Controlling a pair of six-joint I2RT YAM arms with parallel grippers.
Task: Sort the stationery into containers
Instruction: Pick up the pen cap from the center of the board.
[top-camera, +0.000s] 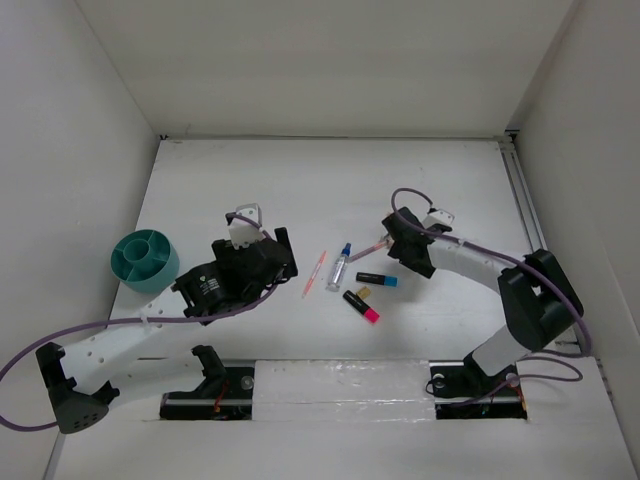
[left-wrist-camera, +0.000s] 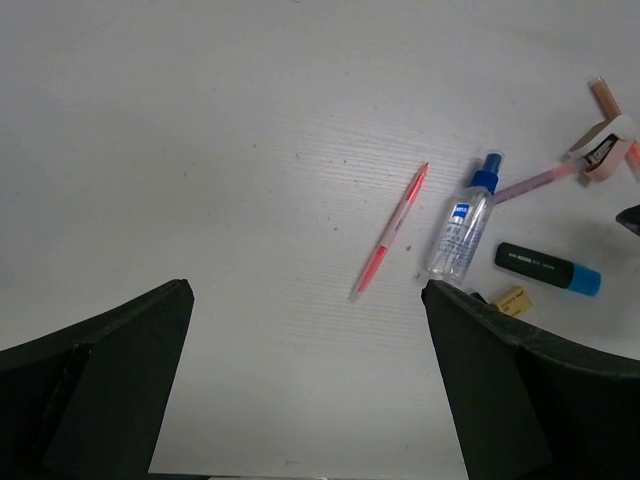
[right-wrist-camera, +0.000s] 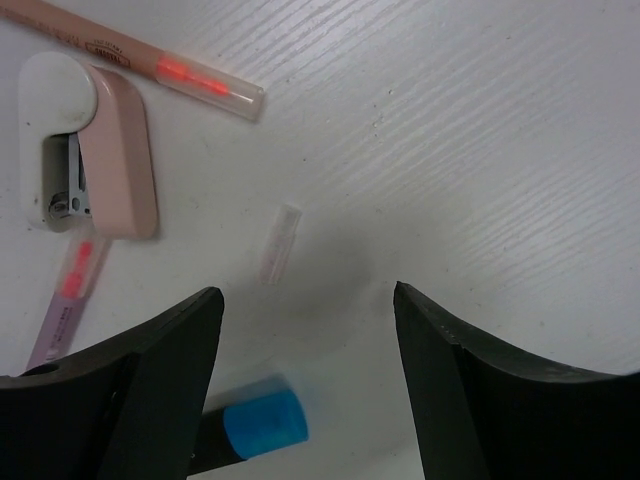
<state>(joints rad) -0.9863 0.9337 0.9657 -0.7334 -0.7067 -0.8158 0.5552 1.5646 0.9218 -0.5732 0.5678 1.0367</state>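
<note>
Here both claws gape empty: left claw near the thin pink pen, right claw over, seemingly, a small clear stick.

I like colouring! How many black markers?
2. The black marker with a blue end lies beside the clear blue-capped bottle; the black marker with a pink end lies closer to the near edge.

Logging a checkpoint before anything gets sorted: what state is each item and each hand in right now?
teal organizer: upright, nothing seen inside.
thin pink pen: lying flat on the table.
blue-capped spray bottle: on its side, cap on.
blue-ended highlighter: lying flat, capped.
pink-ended highlighter: lying flat.
left hand: open, empty.
right hand: open, empty.
</note>
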